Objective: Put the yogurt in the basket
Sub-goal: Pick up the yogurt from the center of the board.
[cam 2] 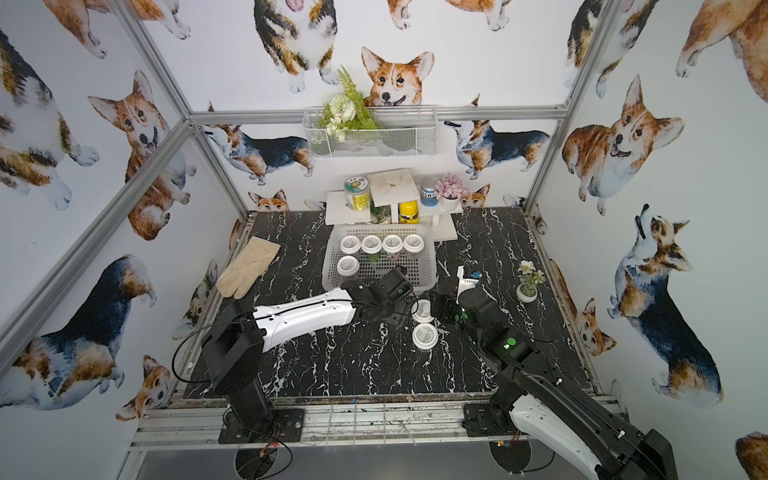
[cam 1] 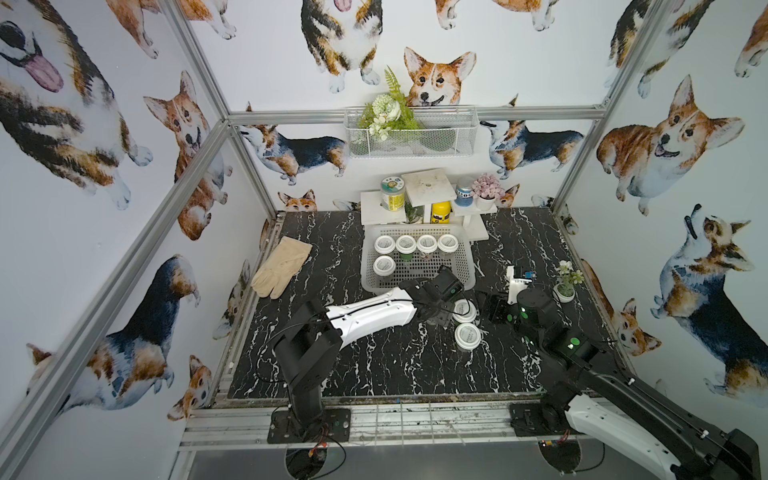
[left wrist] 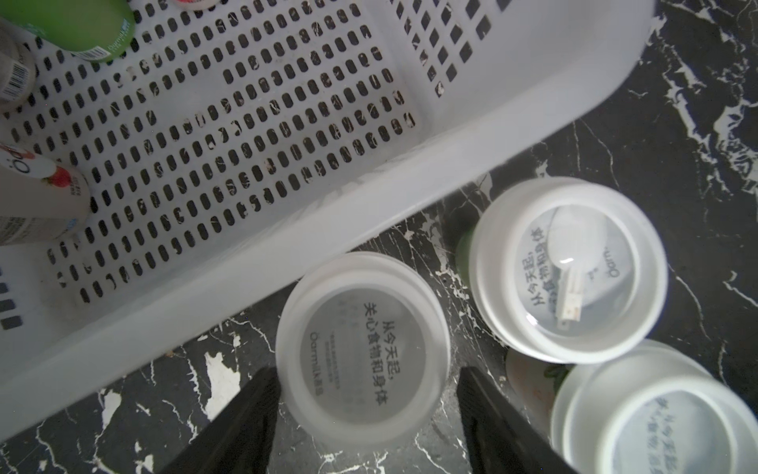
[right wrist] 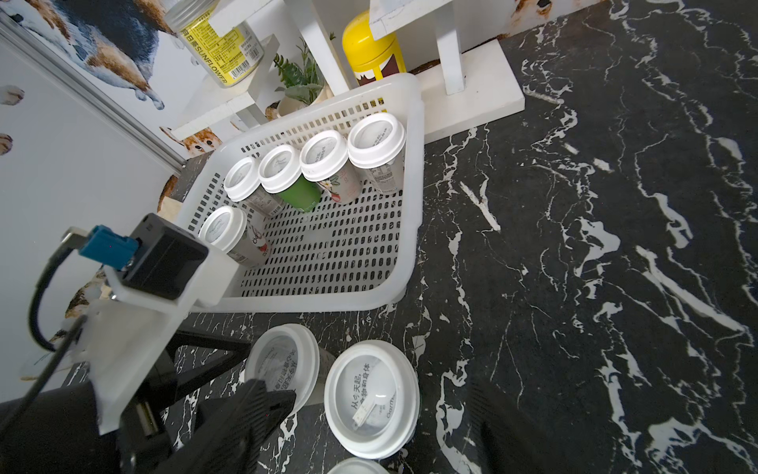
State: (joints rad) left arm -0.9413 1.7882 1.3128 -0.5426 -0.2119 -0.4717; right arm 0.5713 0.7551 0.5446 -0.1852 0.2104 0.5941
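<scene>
Just off the six-o'clock rim of the basket (cam 1: 415, 272) — clock read in a top view, back wall at twelve — the left arm (cam 1: 370, 313) stretches low from seven o'clock, white forearm nearly level, wrist bent down over the table (cam 1: 374, 365). The left hand (left wrist: 367, 371) has a black finger (left wrist: 246, 414) on each side of a yogurt cup (left wrist: 363, 344) upright on the table; both sit close against its lid, yet whether they press it I cannot tell. The right arm (cam 1: 573, 345) extends from five o'clock and the right hand (right wrist: 381, 394) hangs tipped down, jaws spread wide and holding nothing; a second cup (right wrist: 371, 381), a white spoon (right wrist: 365, 410) under its lid, stands beyond and below them. A third cup (cam 1: 467, 336) stands just beside it at six o'clock. Inside the basket a row of four cups (cam 1: 406, 244) lines the twelve-o'clock wall and a fifth cup (cam 1: 384, 265) stands before the row's nine-o'clock end.

On the black, white-veined table a cream glove (cam 1: 282, 266) lies at ten o'clock, a small potted plant (cam 1: 565, 284) at three and a white shelf stand (cam 1: 428, 185) at twelve. Corgi wallpaper (cam 1: 665, 137) covers the walls behind an aluminium frame (cam 1: 291, 117) — a wire basket (cam 1: 411, 137) hangs on the back wall
</scene>
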